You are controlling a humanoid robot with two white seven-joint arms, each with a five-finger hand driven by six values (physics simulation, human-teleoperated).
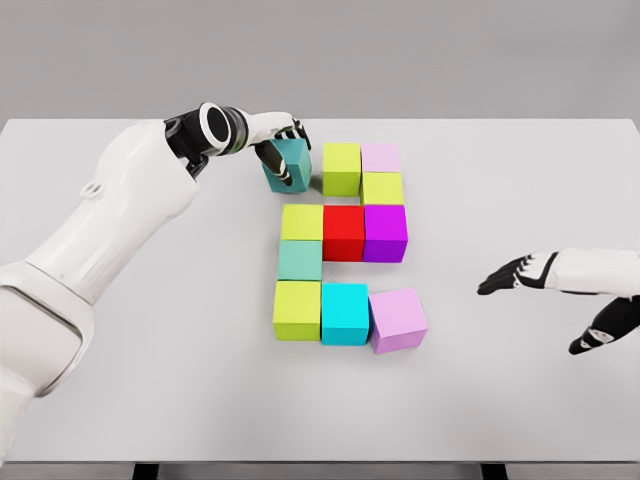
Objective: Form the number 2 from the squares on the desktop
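Coloured cubes lie in a 2-like shape on the white desktop [520,180]. My left hand [278,150] is shut on a teal cube [293,165] at the top left, just left of a lime cube [341,168] and a pale pink cube [380,156]. Below come a lime cube [383,188], then a row of lime [301,222], red [343,232] and magenta [385,232] cubes. A teal-green cube [299,260] sits under that, above a bottom row of lime [296,310], cyan [344,313] and a skewed pink cube [398,320]. My right hand [545,295] hovers open at the right.
The left arm [110,230] stretches across the left side of the desktop. The table's front edge [320,462] runs along the bottom of the view.
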